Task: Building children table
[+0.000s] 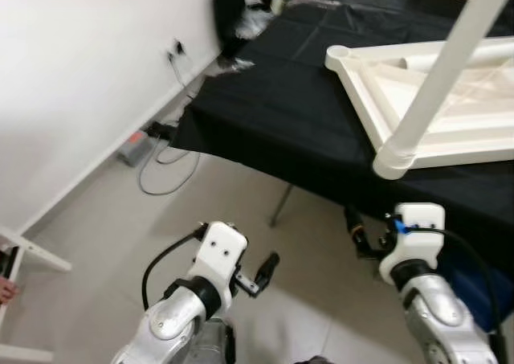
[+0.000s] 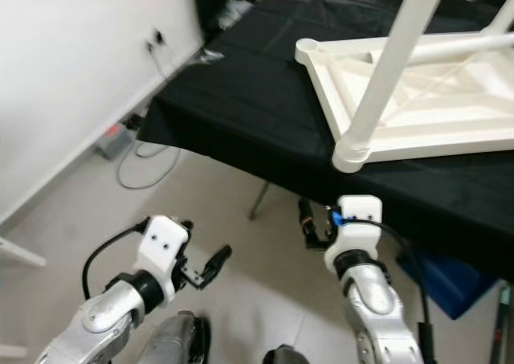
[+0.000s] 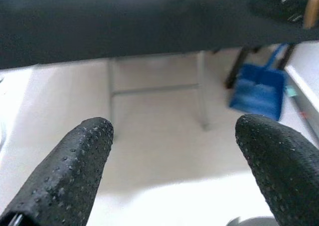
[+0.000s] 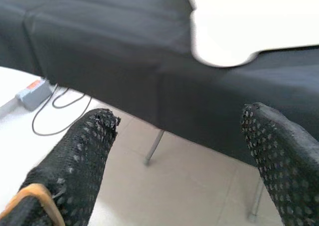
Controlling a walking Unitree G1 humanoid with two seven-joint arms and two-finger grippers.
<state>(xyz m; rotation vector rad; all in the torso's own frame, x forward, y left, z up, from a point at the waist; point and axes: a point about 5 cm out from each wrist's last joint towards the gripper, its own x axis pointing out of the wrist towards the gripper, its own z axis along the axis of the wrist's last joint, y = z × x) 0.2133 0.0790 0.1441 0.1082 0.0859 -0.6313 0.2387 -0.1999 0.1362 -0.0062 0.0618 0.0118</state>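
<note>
A white children's table [image 1: 450, 139] lies upside down on a big table under a black cloth [image 1: 273, 99]. One white leg [image 1: 442, 75] rises from its near corner towards me. My right gripper [image 1: 357, 234] hangs just below the cloth's front edge, under that corner, open, with nothing between its fingers [image 4: 84, 156]. Lower and further left, my left gripper [image 1: 265, 269] hovers above the tiled floor, also open and holding nothing; its wrist view looks under the big table between its fingers [image 3: 75, 161].
A power strip and cables [image 1: 140, 149] lie on the floor by the white wall. Something black and upright stands at the table's far end. A blue dustpan [image 3: 256, 94] stands under the table among its metal legs [image 3: 202, 91]. A white frame [image 1: 32, 255] lies at my left.
</note>
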